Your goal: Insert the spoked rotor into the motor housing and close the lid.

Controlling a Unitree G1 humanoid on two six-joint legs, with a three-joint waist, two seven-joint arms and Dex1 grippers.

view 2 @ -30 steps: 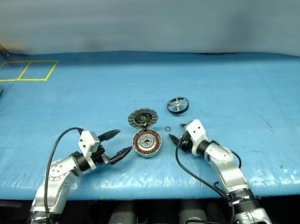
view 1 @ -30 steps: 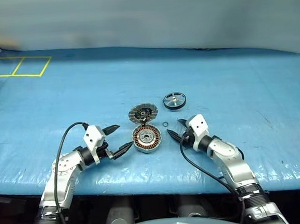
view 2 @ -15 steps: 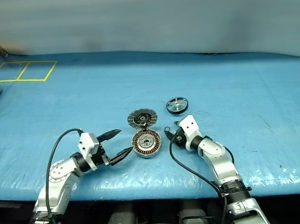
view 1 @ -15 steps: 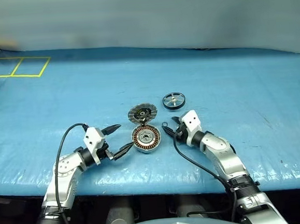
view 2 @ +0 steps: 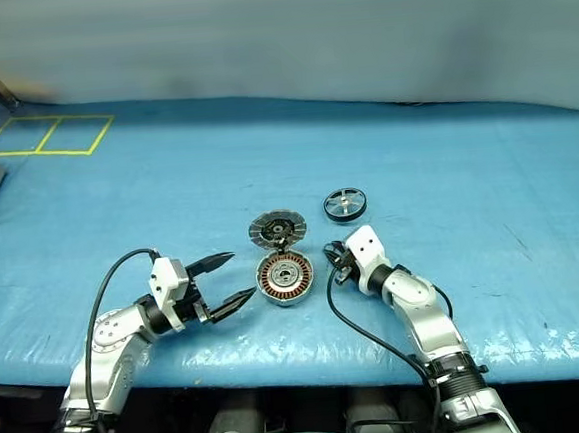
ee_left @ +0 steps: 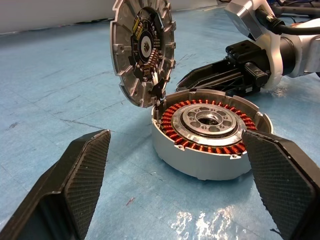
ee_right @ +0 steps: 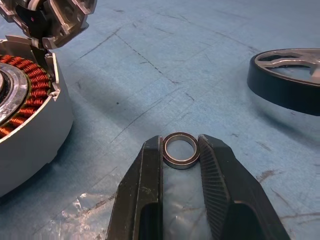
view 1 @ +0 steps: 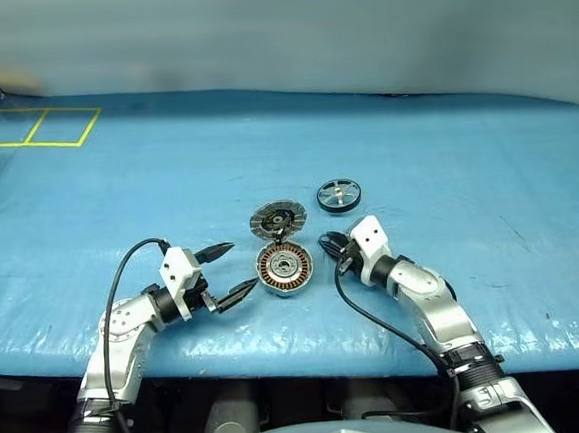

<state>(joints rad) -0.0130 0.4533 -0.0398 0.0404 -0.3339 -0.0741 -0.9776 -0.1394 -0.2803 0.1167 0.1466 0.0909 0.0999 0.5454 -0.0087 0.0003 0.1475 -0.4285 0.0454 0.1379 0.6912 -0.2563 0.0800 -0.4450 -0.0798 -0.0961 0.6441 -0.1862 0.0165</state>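
Copper windings of the motor housing point(view 1: 284, 266) sit between my two tools on the blue counter point(view 1: 118, 200). My left tool point(view 1: 229, 269) rests just beside the housing's left side with its fingers spread wide, holding nothing. My right tool point(ee_right: 181, 150) lies on the housing's right side, fingers closed onto a small loose ring point(ee_right: 180, 149) held tilted up between their tips. The lid point(view 1: 276, 219) stands tilted open at the housing's far edge, joined to it there. The spoked rotor point(view 1: 339, 195) lies flat beyond my right tool, near but apart. Open blue counter stretches wide on every side, with yellow tape squares point(view 1: 32, 128) far left.
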